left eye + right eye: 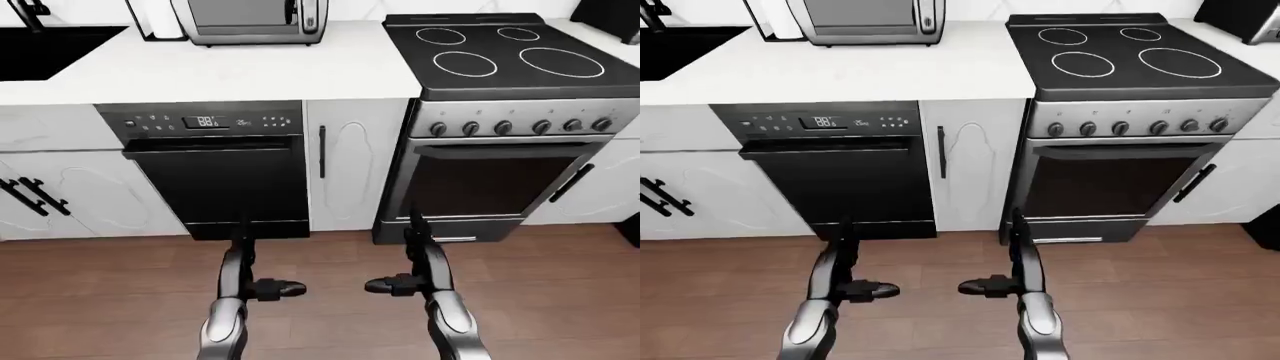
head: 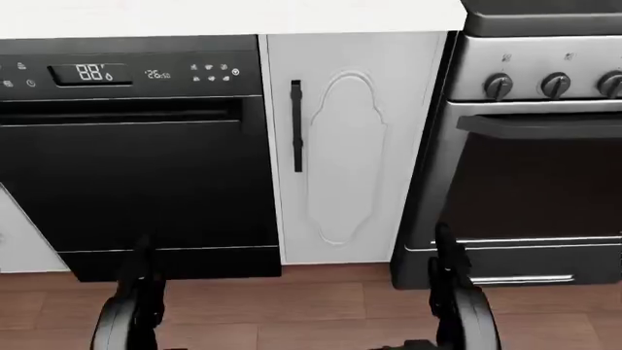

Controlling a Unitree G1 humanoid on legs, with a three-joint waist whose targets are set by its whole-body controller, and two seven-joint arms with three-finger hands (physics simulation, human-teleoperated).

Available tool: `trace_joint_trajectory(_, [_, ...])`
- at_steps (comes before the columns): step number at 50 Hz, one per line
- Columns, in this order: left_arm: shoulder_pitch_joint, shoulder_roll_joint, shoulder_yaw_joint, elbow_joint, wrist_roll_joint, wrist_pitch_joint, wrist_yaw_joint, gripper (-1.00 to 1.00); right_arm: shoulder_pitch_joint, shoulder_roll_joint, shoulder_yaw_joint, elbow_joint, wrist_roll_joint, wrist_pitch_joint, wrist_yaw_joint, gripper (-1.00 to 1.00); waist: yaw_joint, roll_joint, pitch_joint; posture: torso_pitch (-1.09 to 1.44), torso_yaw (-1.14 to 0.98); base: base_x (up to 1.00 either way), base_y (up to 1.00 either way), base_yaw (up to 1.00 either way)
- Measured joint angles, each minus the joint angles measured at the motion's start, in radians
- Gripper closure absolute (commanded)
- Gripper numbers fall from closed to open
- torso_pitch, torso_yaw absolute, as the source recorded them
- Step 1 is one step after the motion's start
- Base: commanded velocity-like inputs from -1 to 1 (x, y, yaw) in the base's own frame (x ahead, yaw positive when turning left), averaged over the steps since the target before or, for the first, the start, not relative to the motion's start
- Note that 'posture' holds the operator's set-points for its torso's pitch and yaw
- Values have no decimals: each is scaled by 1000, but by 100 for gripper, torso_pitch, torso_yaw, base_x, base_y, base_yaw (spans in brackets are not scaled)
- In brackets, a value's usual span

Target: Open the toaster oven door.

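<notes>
Steel toaster oven beyond left hand

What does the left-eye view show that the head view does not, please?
Only the left-eye view shows the toaster oven at the top, the stove's burners, the sink at top left, and both hands, the left robot hand and right robot hand, low over the floor. Only the head view shows the dishwasher's display close up. Both share the dishwasher, the narrow cabinet door, the oven door and the forearms.
</notes>
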Motion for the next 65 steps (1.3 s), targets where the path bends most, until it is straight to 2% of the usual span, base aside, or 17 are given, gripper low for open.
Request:
trace_joint_trajectory(1, [3,1,0,-25,0,2,0,-100,-2,-2,1,-15,2,-1,2,-100,-2,-4,-10,0,0,0,0,0])
trace_joint_trajectory(3, [-18,1,-4,-81,1,-11,0,-100,-22,-5,-5,-53,5,-25,5,-100,7,-4,-59,0,0,0,0,0])
trace_joint_trajectory(5, [-34,-1,-6,-77,2,-32,0,-100,-25,2,0,-50,9,-49,8,-100,8,-10,-42,0,0,0,0,0])
trace_joint_trajectory(8, [-23,-7,-13,-44,2,-39,-1,-100,5,4,11,-44,12,-47,14,-100,8,-7,-58,0,0,0,0,0])
trace_joint_trajectory(12, [-20,-12,-32,-53,12,3,6,-100,14,-1,5,-91,12,10,14,-100,8,-5,-51,0,0,0,0,0])
trace_joint_trajectory(15, [-31,-8,-41,-151,21,82,5,-100,-9,-4,-1,-145,11,55,11,-100,6,-7,-54,0,0,0,0,0])
trace_joint_trajectory(20, [-83,1,-36,-348,35,215,0,-100,-57,-5,-1,-249,8,132,-2,-100,7,-5,-74,0,0,0,0,0])
trace_joint_trajectory(24, [-116,9,-29,-480,46,336,-10,-100,-87,-6,6,-361,7,222,-8,-100,8,-4,-81,0,0,0,0,0])
trace_joint_trajectory(34, [-312,45,5,-654,49,652,-32,-100,-242,-27,-20,-503,9,457,-42,-100,10,-3,-69,0,0,0,0,0])
trace_joint_trajectory(37, [-400,61,6,-677,49,744,-40,-100,-292,-35,-28,-539,20,509,-49,-100,10,-6,-65,0,0,0,0,0])
trace_joint_trajectory(41, [-516,86,35,-736,35,863,-41,-100,-337,-45,-39,-584,53,579,-58,-100,8,-7,-62,0,0,0,0,0])
trace_joint_trajectory(44, [-530,93,42,-753,27,881,-34,-100,-341,-49,-42,-596,66,597,-64,-100,9,-4,-63,0,0,0,0,0])
trace_joint_trajectory(51, [-534,103,57,-754,3,942,-20,-100,-354,-57,-56,-612,107,649,-76,-100,10,-1,-40,0,0,9,0,0])
trace_joint_trajectory(56, [-512,109,67,-776,-12,920,-4,-100,-360,-61,-47,-652,125,653,-81,-100,10,-11,-33,0,0,19,0,0])
trace_joint_trajectory(62, [-492,100,44,-758,-33,893,-1,-100,-353,-70,-66,-649,130,659,-87,-100,0,22,-35,0,0,19,0,0])
trace_joint_trajectory(65, [-486,103,46,-750,-36,882,1,-100,-349,-68,-62,-644,130,647,-86,-100,3,61,-35,0,0,19,0,0])
